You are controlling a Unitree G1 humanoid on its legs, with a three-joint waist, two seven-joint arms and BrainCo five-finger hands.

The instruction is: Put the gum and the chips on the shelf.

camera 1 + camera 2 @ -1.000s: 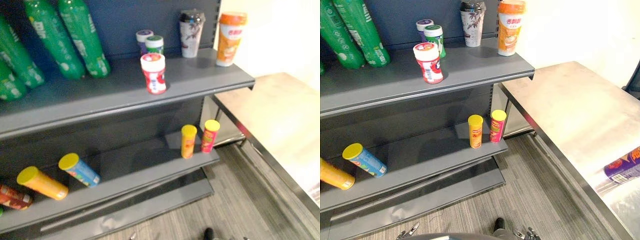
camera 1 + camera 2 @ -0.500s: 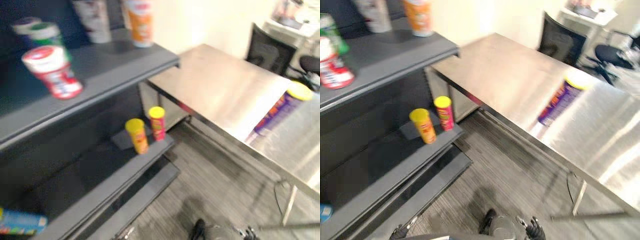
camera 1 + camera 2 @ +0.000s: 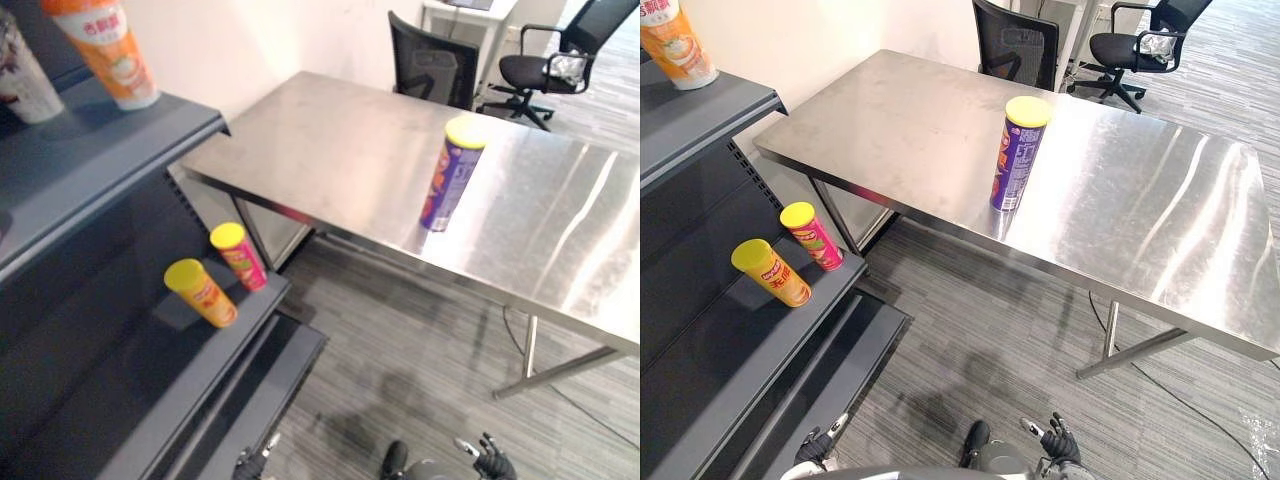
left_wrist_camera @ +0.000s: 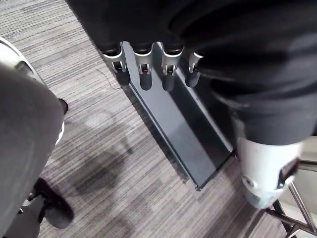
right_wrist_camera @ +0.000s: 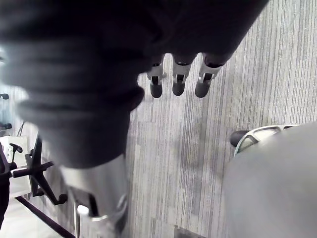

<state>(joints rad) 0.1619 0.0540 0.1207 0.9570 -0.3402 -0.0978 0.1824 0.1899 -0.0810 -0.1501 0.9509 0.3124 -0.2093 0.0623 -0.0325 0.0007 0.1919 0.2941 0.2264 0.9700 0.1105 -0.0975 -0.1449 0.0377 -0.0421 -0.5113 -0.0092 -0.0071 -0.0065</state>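
Observation:
A purple chips can (image 3: 447, 172) with a yellow lid stands upright on the steel table (image 3: 890, 110), close to its front edge. To the left is the dark grey shelf (image 3: 90, 150). Its lower board (image 3: 710, 350) carries a yellow chips can (image 3: 202, 292) and a pink one (image 3: 238, 256), both upright near the right end. My left hand (image 3: 818, 447) and right hand (image 3: 1058, 443) hang low at the bottom edge, far from the table. In the wrist views the left hand's fingers (image 5: 178, 82) are relaxed over the shelf's bottom board and the right hand's fingers over the floor and hold nothing.
An orange cup (image 3: 105, 50) and a pale cup (image 3: 20, 80) stand on the upper shelf board. Black office chairs (image 3: 432, 70) (image 3: 1135, 45) stand behind the table. A slanted table leg (image 3: 1130, 350) crosses the grey carpet between me and the table.
The camera has swung right, from the shelf toward the steel table, bringing the purple chips can into full view. The cans on the shelf have not moved.

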